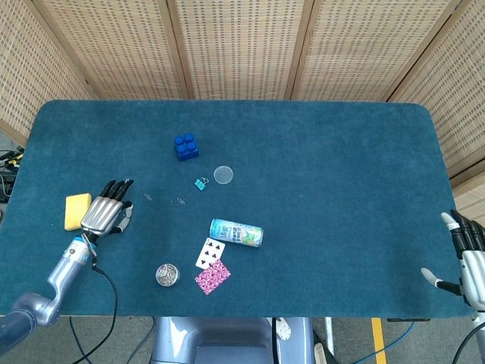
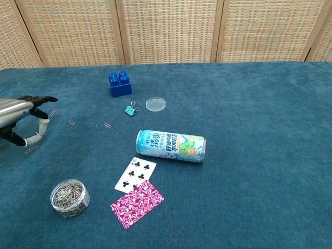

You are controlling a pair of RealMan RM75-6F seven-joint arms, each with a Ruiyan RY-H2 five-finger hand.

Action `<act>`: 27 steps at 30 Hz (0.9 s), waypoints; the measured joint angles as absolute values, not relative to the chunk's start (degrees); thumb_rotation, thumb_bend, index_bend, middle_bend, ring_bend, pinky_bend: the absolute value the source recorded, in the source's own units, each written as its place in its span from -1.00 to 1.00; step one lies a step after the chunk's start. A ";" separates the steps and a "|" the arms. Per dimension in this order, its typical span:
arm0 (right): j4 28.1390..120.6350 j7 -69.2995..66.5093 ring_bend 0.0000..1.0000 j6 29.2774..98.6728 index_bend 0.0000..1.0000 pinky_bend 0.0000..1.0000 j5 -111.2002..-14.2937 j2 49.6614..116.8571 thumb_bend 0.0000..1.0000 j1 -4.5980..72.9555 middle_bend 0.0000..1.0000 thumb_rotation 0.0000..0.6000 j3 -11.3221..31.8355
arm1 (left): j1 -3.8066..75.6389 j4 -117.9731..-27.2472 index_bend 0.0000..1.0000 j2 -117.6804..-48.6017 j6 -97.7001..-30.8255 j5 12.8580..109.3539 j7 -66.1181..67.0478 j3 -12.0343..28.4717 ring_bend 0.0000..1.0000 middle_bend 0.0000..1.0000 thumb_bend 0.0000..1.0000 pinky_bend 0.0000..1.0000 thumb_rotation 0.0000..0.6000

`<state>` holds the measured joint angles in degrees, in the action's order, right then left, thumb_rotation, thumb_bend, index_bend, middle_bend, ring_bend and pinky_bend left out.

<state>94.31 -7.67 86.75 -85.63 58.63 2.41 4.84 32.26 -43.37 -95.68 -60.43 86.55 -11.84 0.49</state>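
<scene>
Left hand [image 1: 106, 211] thumb and forefinger pinched together, empty, beside yellow sponge [image 1: 76, 210], paperclips [image 2: 71, 123] near, right hand [image 1: 468, 262] seemingly open

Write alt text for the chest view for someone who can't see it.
The robot's left hand hovers with thumb and forefinger pinched together at the left edge of a blue felt table, over a loose paper clip. Mid-table, a drink can lies on its side above two playing cards, with a jar of paper clips, a blue brick, a binder clip and a clear lid around.
</scene>
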 measured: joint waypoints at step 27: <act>94.07 -9.69 -1.00 87.21 -0.92 -1.00 -85.77 58.08 -1.00 2.15 -1.00 1.00 4.89 | 28.69 -79.07 0.49 -81.06 -72.85 106.21 5.13 -11.59 -1.00 -1.00 -0.17 -1.00 1.00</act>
<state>94.07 -9.69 87.21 -85.77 58.08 2.15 4.89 28.69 -79.07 -81.06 -72.85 106.21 5.13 -11.59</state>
